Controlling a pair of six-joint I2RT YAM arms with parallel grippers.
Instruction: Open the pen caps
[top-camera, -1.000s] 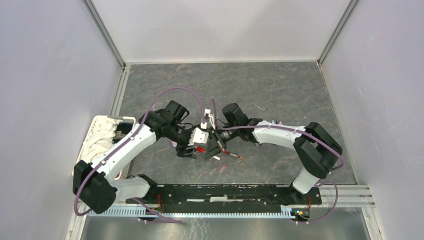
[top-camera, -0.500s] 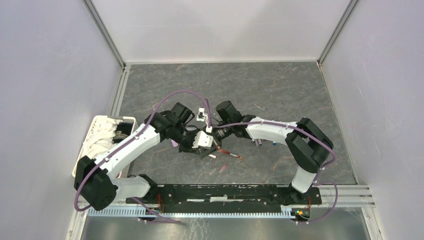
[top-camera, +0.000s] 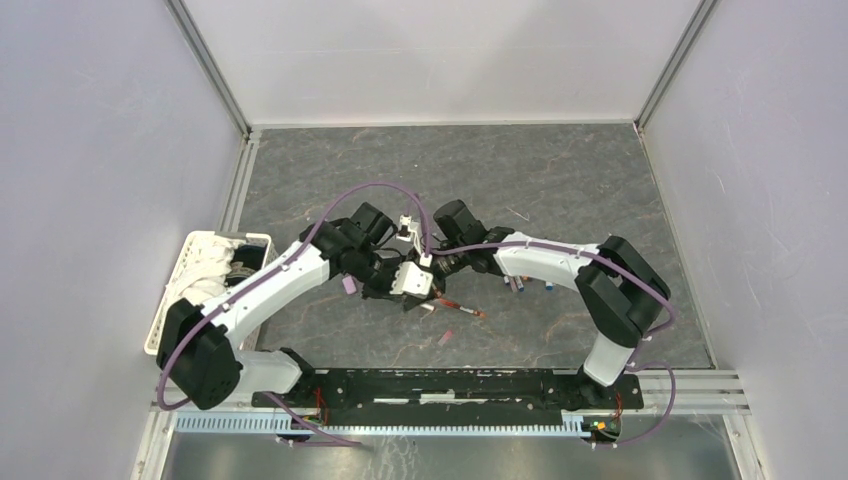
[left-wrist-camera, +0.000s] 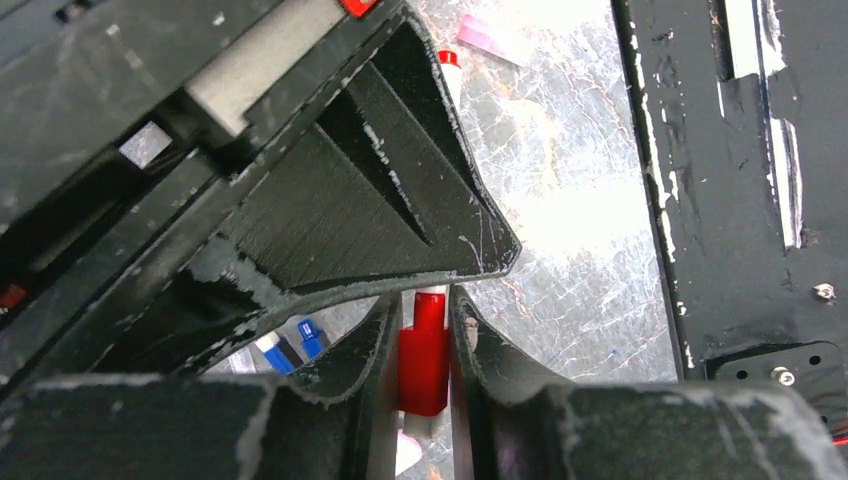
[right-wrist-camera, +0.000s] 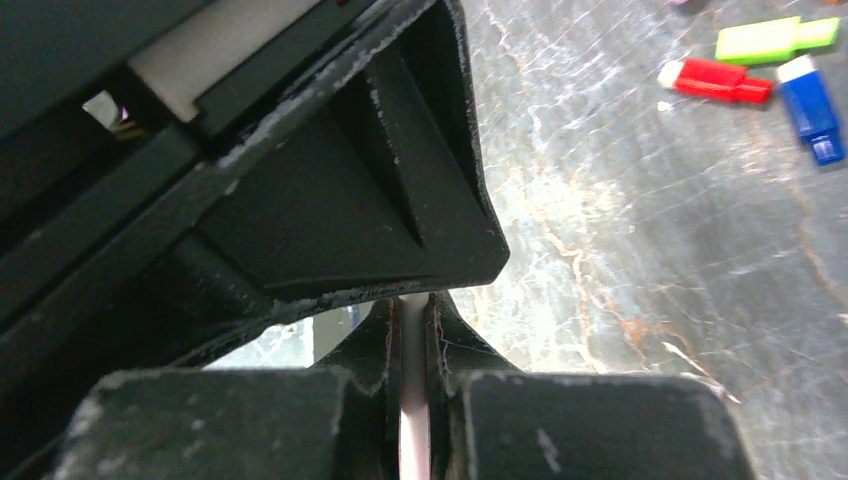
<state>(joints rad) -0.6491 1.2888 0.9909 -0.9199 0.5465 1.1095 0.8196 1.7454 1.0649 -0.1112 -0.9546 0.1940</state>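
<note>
In the left wrist view my left gripper (left-wrist-camera: 425, 303) is shut on a red pen cap (left-wrist-camera: 424, 358), and a bit of pale barrel shows at each end of it. My right gripper (right-wrist-camera: 412, 306) is shut on the thin pale pen (right-wrist-camera: 412, 425), pressed close against the other hand. From above, both grippers meet over the middle of the table, the left gripper (top-camera: 410, 284) just beside the right gripper (top-camera: 434, 268). Loose green (right-wrist-camera: 776, 39), red (right-wrist-camera: 716, 80) and blue (right-wrist-camera: 811, 96) caps lie on the table to the left.
A red-ended pen (top-camera: 461, 308) and a pink piece (top-camera: 444, 338) lie just in front of the grippers. Blue caps (left-wrist-camera: 290, 345) rest behind the left fingers and a lilac cap (top-camera: 349, 286) to the left. A white basket (top-camera: 192, 255) stands at the left edge.
My left gripper has closed onto the red cap. Both hands have shifted slightly away from the arm bases, and the right arm has drawn in towards the left.
</note>
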